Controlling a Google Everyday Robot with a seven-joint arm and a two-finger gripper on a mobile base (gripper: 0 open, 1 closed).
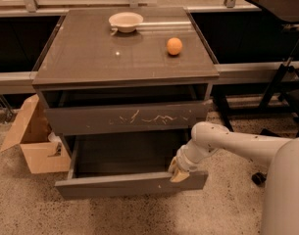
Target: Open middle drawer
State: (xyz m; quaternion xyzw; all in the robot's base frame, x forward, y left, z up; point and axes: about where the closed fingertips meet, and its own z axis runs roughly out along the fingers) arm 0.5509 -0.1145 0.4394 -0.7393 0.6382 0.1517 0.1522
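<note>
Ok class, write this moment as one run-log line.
middle drawer: pulled out, interior showing | end effector: at top edge of drawer front, toward its right end

The white arm (237, 143) reaches leftward from the robot's body (286, 195) at lower right. Its wrist (189, 155) bends downward, and the tan gripper (179, 172) sits low, centre-right.

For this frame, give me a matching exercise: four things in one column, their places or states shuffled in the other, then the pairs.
Things:
1. middle drawer
2. bowl
3. orange
4. gripper

Places or states:
A. on the cabinet top, right of centre
B. open, dark interior showing
C. at the right end of the open drawer's front
D. on the cabinet top, near the back edge

Pairs: 1-B, 2-D, 3-A, 4-C.
</note>
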